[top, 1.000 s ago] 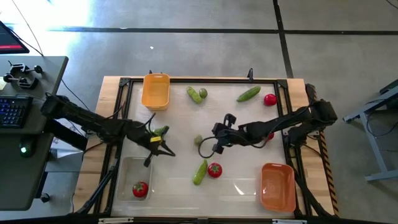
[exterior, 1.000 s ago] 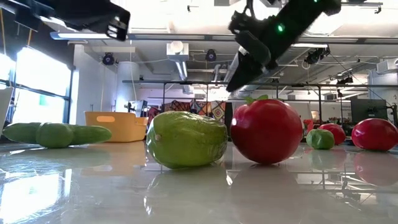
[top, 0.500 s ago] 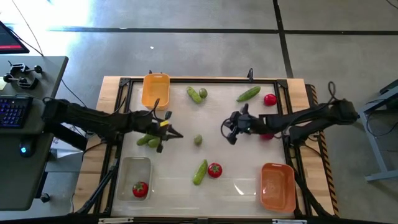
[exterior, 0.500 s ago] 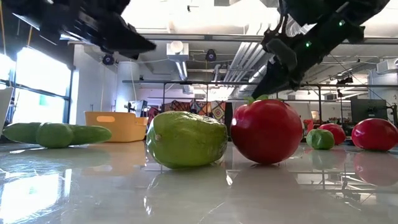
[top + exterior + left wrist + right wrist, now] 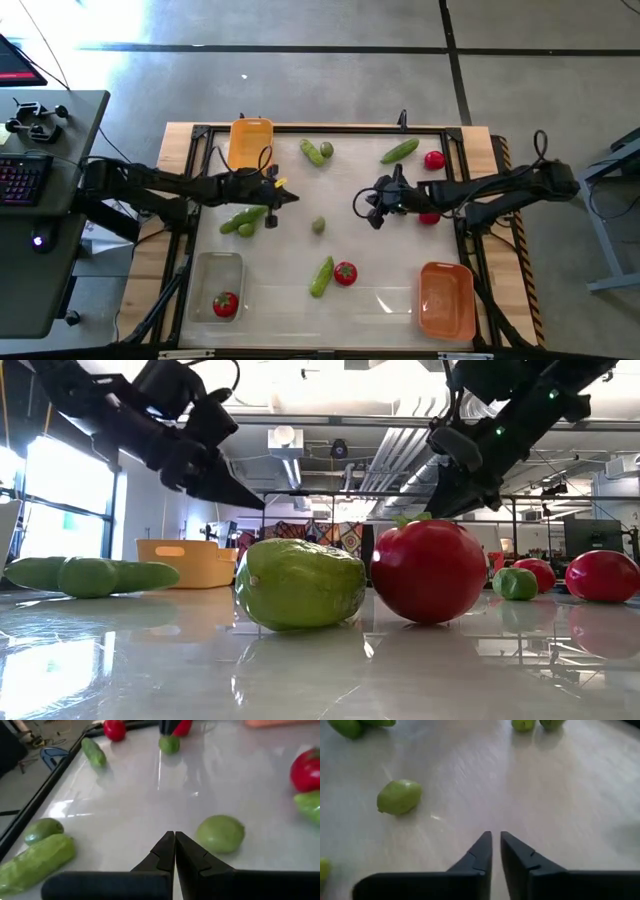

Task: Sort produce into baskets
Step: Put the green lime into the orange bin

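Since earlier, left gripper [image 5: 285,194] has shifted toward the yellow basket [image 5: 250,145], fingers closed, empty; right gripper [image 5: 367,205] barely parted, empty. Glossy white table [image 5: 380,300] — lime [image 5: 318,225] between them; front cucumber [image 5: 321,276] lies diagonally.

The counter [image 5: 380,290] shows a glossy white top, mirroring the ceiling lights, edged in pale wood with a black metal frame [image 5: 320,129]. Tomato [image 5: 429,571] gleams, smooth and shiny; the cucumber [image 5: 300,583] beside it looks duller, faintly dimpled. Baskets: yellow-orange basket [image 5: 250,146] smooth plastic, clear basket [image 5: 200,272] see-through plastic. Left end effector [image 5: 175,851] fingers [image 5: 162,852] are matt black.
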Robot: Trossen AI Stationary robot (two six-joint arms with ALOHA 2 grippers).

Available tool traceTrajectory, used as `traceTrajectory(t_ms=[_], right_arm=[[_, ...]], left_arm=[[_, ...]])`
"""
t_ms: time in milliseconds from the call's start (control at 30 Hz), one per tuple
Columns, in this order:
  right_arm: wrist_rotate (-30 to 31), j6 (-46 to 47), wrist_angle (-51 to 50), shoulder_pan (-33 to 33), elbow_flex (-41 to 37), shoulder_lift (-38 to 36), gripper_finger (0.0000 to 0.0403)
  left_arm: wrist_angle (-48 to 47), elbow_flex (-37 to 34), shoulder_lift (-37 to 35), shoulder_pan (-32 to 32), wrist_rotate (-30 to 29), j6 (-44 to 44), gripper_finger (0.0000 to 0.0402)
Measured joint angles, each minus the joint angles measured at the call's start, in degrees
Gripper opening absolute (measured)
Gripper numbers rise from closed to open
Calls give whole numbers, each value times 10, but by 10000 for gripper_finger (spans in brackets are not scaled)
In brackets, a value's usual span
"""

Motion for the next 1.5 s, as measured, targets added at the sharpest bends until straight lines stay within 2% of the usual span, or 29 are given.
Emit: traceTrajectory(t_ms=[267,433,567,700,1200,1367,1500], right_arm=[[3,132,-235,6,87,0,165],[-5,170,-292,6,94,0,232],[-14,197,-342,-4,92,9,264],[-16,201,-385,-18,91,27,270],[-85,131,-379,-76,91,114,270],[-84,127,-377,-78,91,118,253],[-85,121,-376,-78,91,118,219]], left_arm=[[8,1,7,22,14,58,0],[-14,14,7,28,84,85,0],[-32,38,7,28,159,77,0],[-32,50,7,27,209,66,0],[-34,50,7,40,205,67,0],[-34,50,7,45,205,67,0],[-36,51,7,49,205,67,0]])
